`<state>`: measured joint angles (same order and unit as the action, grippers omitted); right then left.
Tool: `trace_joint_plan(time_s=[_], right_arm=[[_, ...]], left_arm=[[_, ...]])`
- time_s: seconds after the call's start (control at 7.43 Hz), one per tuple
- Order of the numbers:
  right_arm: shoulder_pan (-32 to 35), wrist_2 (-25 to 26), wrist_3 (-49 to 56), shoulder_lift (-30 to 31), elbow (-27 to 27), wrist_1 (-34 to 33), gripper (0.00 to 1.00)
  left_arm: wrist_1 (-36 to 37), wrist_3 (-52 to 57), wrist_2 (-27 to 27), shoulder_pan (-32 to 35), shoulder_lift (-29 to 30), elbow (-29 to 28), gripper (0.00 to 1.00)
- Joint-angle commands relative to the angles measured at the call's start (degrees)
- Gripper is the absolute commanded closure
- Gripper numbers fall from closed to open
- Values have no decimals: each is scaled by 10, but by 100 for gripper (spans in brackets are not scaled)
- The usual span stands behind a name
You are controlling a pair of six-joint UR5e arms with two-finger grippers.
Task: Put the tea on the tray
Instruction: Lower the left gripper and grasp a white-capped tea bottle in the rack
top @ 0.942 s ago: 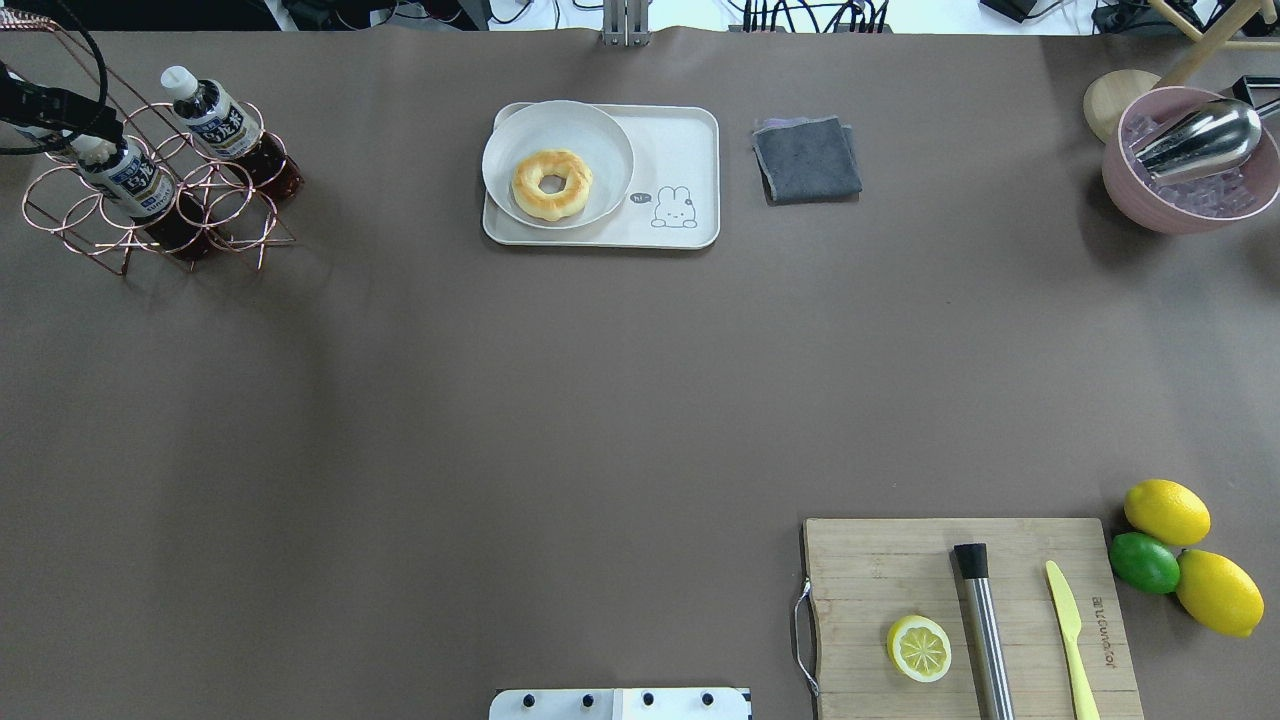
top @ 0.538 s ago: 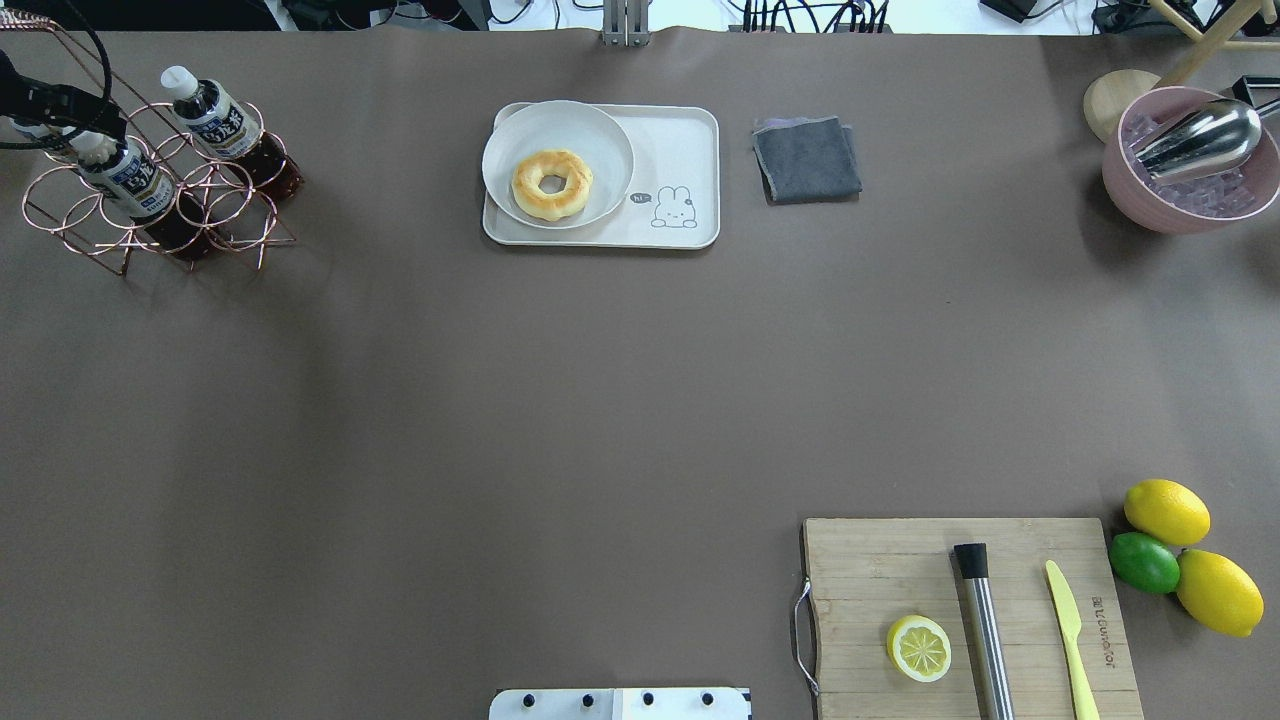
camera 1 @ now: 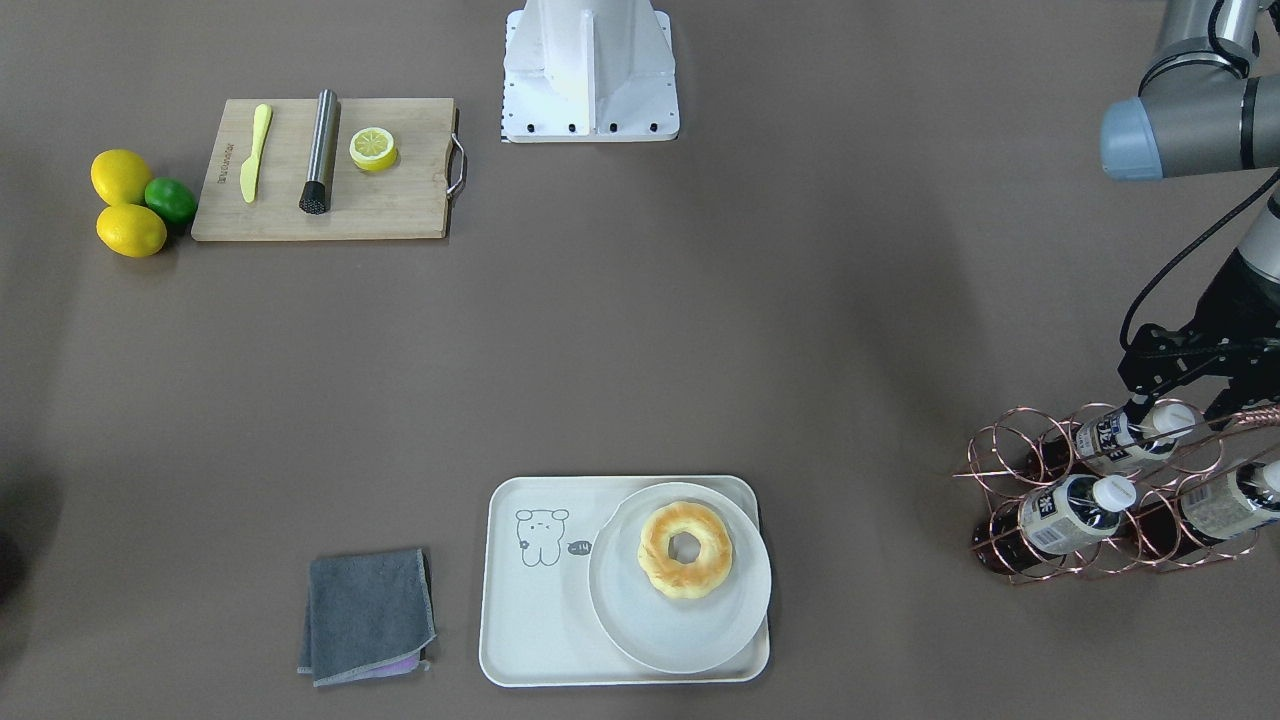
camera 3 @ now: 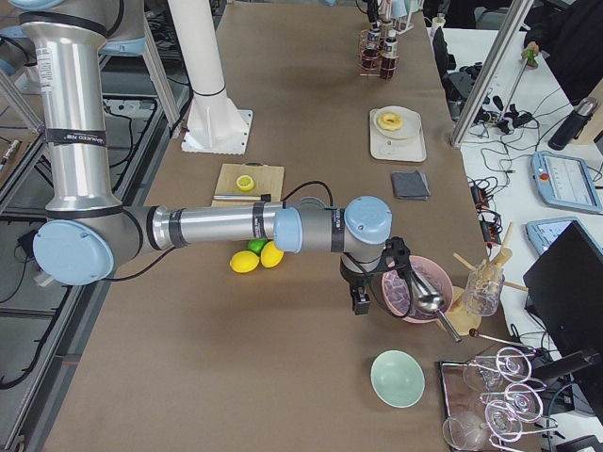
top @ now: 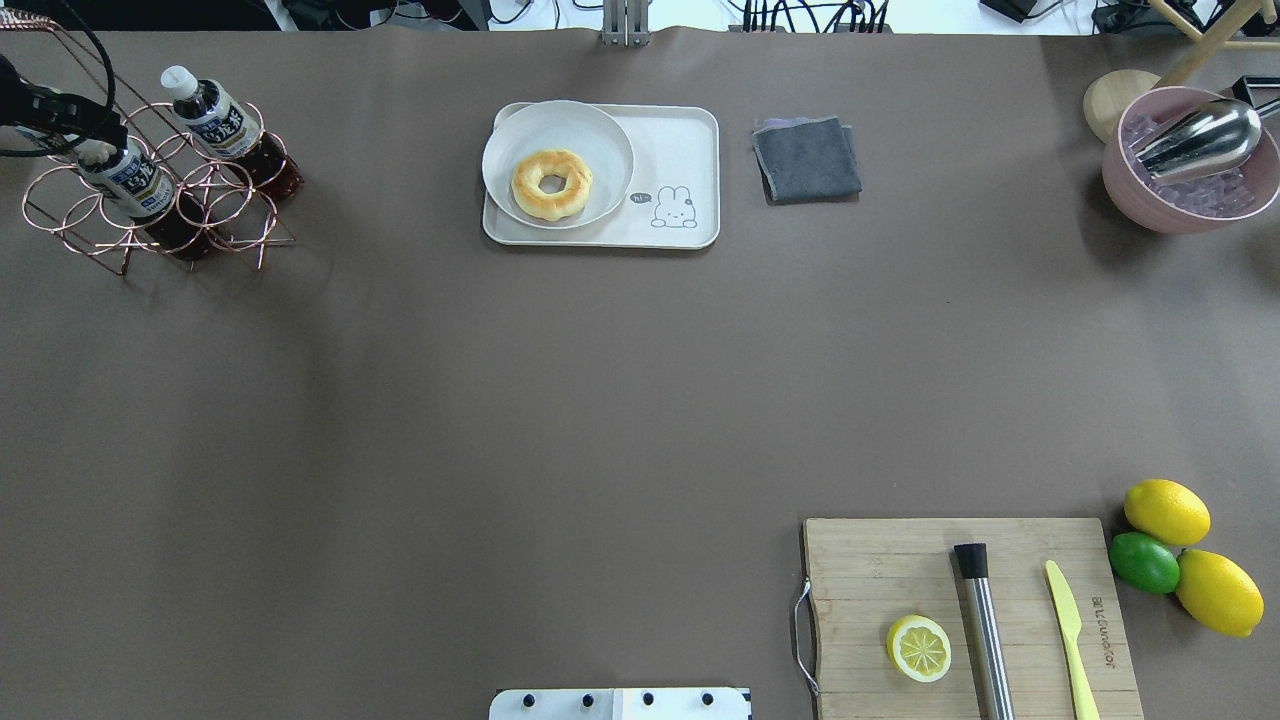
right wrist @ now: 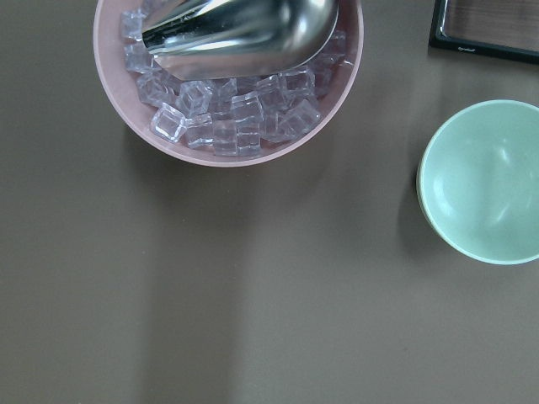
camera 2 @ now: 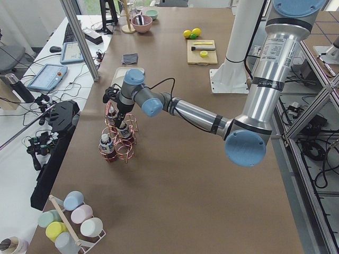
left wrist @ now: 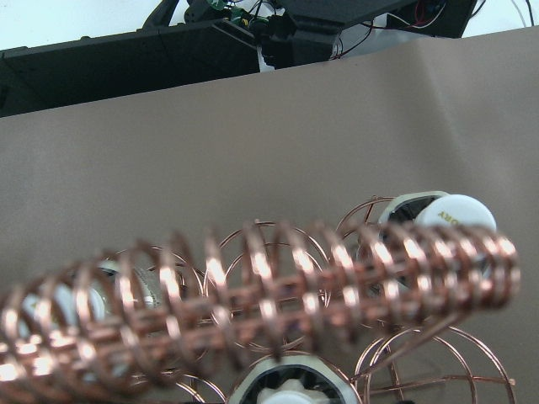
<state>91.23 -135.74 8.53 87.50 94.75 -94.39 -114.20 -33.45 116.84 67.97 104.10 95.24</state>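
Observation:
Three tea bottles stand upright in a copper wire rack [camera 1: 1010, 470] at the table's far left. One tea bottle [camera 1: 1108, 436] has its white cap [camera 1: 1172, 416] between the fingers of my left gripper [camera 1: 1176, 402], which looks open around the cap. The other two bottles [camera 1: 1060, 512] [camera 1: 1225, 500] stand beside it. In the overhead view the gripper [top: 72, 122] is over the bottle [top: 130, 176]. The cream tray [camera 1: 540, 620] holds a white plate [camera 1: 640, 620] with a doughnut. My right gripper [camera 3: 359, 298] hangs beside the pink bowl; it is open.
The rack's coiled copper handle [left wrist: 253, 290] crosses the left wrist view. A grey cloth [top: 806, 158] lies right of the tray. A pink bowl [top: 1130, 200] of ice with a metal scoop stands far right. A cutting board [top: 880, 560] with half a lemon, muddler and knife is near right, with lemons and a lime beside it.
My left gripper has lowered slightly and settled over the near bottle's cap. The bottle has barely moved. Nothing else has moved.

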Motion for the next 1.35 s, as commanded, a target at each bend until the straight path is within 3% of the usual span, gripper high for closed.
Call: trace_joint_plan(time_s=[0.0, 1.21], right_arm=[[0, 1, 0, 0, 0, 0, 0], [3, 1, -4, -3, 3, 0, 0]], left_arm=[[-1, 0, 37, -1, -1, -7, 33], [8, 8, 37, 19, 12, -26, 34]])
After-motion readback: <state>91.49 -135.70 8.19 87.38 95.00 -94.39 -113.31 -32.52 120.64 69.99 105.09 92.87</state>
